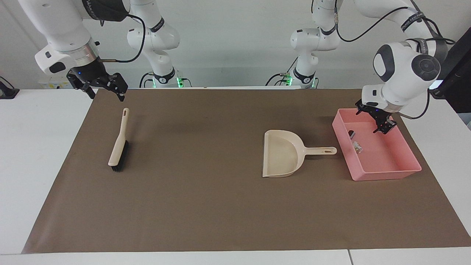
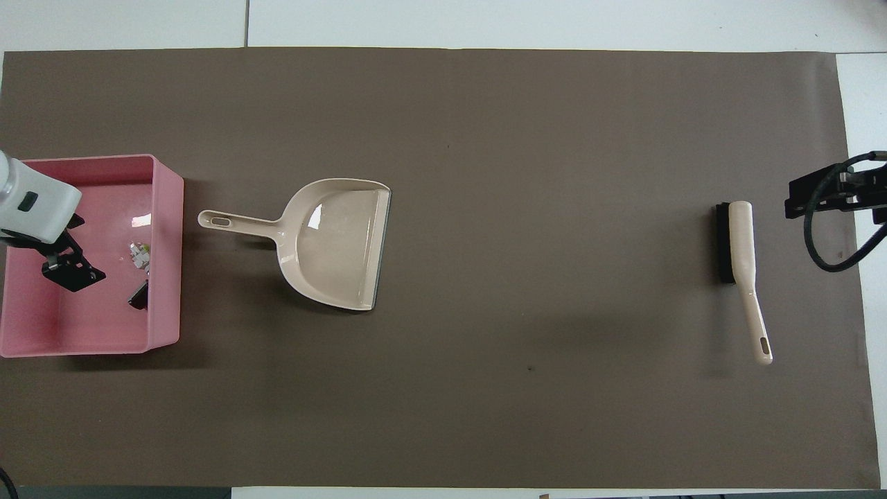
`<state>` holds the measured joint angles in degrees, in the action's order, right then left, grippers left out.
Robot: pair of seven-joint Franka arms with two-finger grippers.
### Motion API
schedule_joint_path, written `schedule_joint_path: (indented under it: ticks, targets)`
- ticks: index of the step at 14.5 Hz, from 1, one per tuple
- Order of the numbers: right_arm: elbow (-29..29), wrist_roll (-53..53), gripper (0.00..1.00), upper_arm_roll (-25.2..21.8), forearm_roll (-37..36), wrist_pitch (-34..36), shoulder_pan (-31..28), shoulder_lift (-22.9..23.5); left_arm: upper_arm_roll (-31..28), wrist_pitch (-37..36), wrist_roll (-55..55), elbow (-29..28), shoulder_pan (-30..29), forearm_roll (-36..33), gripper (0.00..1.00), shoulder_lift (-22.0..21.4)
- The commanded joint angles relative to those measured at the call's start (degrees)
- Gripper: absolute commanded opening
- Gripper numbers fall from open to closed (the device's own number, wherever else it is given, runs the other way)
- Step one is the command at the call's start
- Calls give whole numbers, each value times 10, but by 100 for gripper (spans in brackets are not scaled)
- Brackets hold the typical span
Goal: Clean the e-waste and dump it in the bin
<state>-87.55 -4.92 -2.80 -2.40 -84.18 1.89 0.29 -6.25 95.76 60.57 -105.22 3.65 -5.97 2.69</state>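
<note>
The two e-waste pieces lie in the pink bin [image 1: 382,173] at the left arm's end of the mat. The white piece [image 1: 357,147] also shows in the overhead view [image 2: 141,254], and the dark chip [image 1: 351,134] lies close beside it, nearer to the robots [image 2: 138,296]. The bin [image 2: 90,326] stands beside the dustpan's handle. My left gripper [image 1: 381,127] is open and empty in the air over the bin [image 2: 69,274]. My right gripper [image 1: 105,92] is open and empty, and it waits above the mat's edge at the right arm's end [image 2: 824,197].
The beige dustpan [image 1: 281,154] [image 2: 339,242] lies flat on the brown mat, its handle toward the bin. A beige brush with black bristles [image 1: 118,147] lies at the right arm's end [image 2: 738,242]. White table surrounds the mat.
</note>
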Motion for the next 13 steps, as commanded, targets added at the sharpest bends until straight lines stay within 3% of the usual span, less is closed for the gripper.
schedule_joint_path:
  ticks: [1,7,10,13]
  targets:
    - [-7,-11,100,3,11,-13,-1,-3,5,-32,-117,-5,-3,14,100,-31]
    - [-10,-7,100,3,11,-13,-3,-4,14,-39,-443,4,7,74,100,-64]
    - [-10,-7,100,3,11,-13,-6,-4,14,-46,-565,56,10,82,100,-61]
    - [-10,-6,100,3,11,-13,-7,-4,13,-68,-616,118,9,95,100,-52]
